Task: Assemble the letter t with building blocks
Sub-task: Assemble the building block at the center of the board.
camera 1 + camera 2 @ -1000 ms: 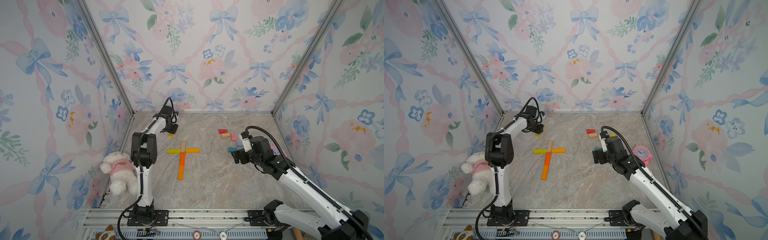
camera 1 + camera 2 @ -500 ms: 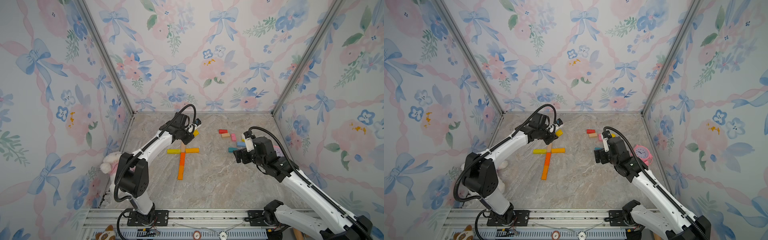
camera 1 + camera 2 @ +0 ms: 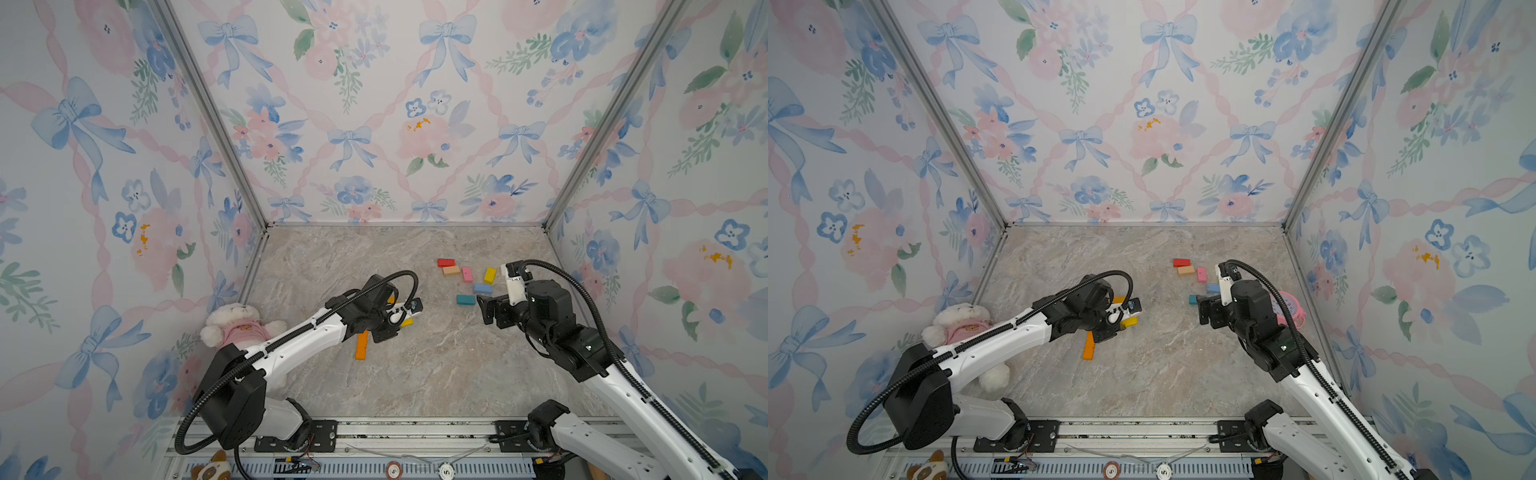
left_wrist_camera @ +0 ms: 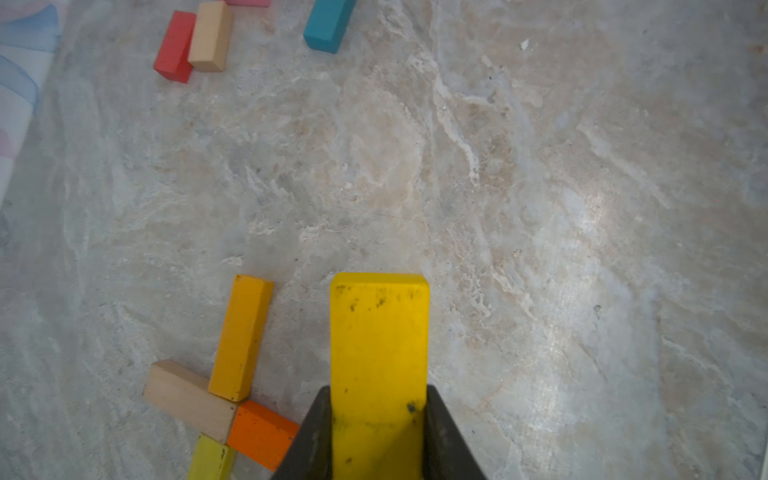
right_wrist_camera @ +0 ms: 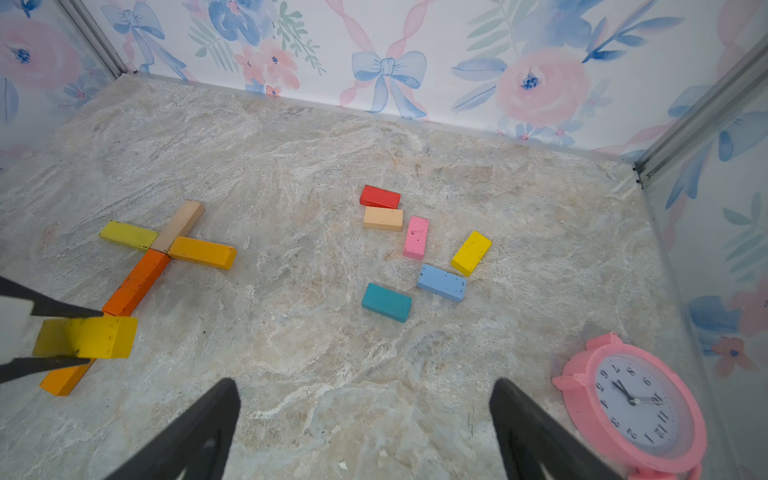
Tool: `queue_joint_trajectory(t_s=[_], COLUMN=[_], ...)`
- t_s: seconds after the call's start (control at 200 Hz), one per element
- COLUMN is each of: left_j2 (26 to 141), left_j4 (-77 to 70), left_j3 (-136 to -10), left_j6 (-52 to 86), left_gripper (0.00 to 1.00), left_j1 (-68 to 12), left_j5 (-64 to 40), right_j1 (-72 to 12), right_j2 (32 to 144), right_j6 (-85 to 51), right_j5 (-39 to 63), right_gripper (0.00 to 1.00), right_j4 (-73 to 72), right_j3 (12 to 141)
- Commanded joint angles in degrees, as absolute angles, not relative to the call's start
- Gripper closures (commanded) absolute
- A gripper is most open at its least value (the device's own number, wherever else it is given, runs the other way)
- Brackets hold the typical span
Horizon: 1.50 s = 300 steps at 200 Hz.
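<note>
My left gripper is shut on a yellow block, which sticks out past the fingertips. In both top views it hangs above the right side of a cross of building blocks, and the arm hides most of that cross. The right wrist view shows the cross whole: a tan block, a yellow-green one, an amber one and a long orange stem. The held yellow block hovers to the right of the stem. My right gripper is open and holds nothing; it hangs near the loose blocks.
Loose blocks lie at the back right: red, peach, pink, yellow, blue, teal. A pink alarm clock stands by the right wall. A plush toy sits at the left wall.
My left arm has swung from the back left corner toward the front and right, carrying the yellow block over the cross. The right arm has barely moved.
</note>
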State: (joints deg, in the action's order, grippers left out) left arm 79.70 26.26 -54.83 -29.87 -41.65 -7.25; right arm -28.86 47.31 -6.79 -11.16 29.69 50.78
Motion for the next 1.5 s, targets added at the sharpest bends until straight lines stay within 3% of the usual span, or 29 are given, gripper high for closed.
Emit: queue_joint_trajectory(t_s=[0.0,0.565,1.495], left_j2=[79.2,85.21,84.27], left_j4=[26.09,26.49,27.16], left_j3=[-52.86,-49.66,-41.03], left_j6=[-27.82,-27.18,-36.67], left_gripper=[0.9,0.88,0.91], left_j1=[-43.68,-47.98,-48.25], left_j5=[-5.5,-2.05,0.07], right_j1=[-28.08,-27.63,-27.35], right_j2=[46.98,46.78,47.06], right_j6=[-6.7,-6.76,-6.86], right_j5=[-12.1,-11.38,-10.24], right_gripper=[0.04,0.04,0.04], right_j4=[28.55,28.0,27.53], right_j3=[51.25,50.41,49.78])
